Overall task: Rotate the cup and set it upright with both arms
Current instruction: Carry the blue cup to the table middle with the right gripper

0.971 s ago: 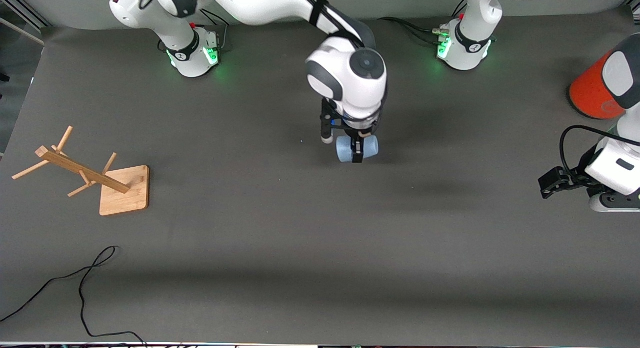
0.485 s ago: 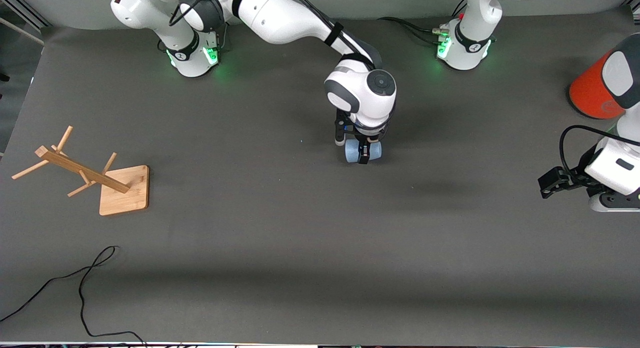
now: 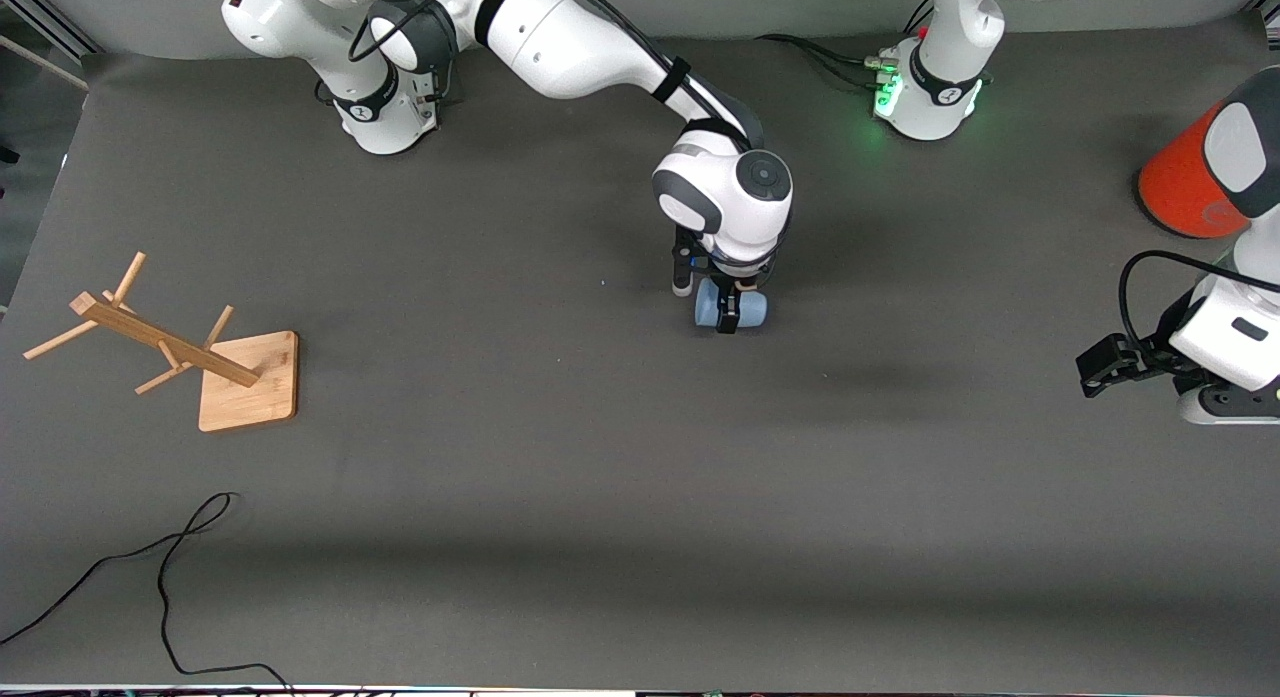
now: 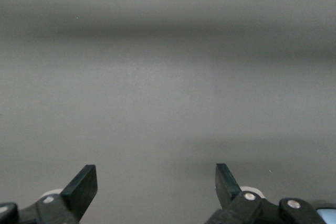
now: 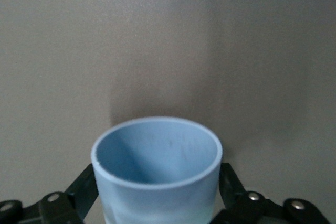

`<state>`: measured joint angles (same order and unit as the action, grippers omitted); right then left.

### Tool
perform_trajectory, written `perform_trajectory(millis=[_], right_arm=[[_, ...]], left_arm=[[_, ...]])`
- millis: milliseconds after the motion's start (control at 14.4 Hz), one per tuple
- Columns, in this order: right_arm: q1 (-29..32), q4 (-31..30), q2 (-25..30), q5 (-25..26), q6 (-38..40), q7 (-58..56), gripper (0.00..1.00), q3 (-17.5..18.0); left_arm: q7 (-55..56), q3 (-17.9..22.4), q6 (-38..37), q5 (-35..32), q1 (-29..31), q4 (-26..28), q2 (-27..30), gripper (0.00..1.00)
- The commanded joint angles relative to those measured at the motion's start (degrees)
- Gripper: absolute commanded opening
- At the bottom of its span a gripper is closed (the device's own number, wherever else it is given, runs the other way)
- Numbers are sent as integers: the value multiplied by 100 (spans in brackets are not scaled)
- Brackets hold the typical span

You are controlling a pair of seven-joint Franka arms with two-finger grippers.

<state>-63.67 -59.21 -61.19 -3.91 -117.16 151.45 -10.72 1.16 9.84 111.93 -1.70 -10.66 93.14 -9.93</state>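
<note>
Cup (image 3: 731,305) being released by right hand (image 3: 729,315), mid bench (image 3: 600,477), probably so it can be turned and passed over. Cup seen on its side, long axis roughly 3–9 o'clock in front view. Left hand (image 3: 1100,362) spread wide, empty, parked at left arm's end, waiting.

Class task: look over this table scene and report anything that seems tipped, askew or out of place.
The wooden rack, toward the right arm's end, stands upright, its square base flat on the table. The cup is on its side in the right gripper. The left gripper waits open.
</note>
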Motion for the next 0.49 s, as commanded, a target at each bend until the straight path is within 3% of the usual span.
perform_trajectory(millis=[0,416], right_arm=[[-23,165,-148,13,-52,165,100,-62],[-23,173,-43,30,18,122,100,-71]], left_arm=[[34,18,-92,-23,-50,-129,-44,100],[78,18,-92,-23,-86,-208,-53,100]])
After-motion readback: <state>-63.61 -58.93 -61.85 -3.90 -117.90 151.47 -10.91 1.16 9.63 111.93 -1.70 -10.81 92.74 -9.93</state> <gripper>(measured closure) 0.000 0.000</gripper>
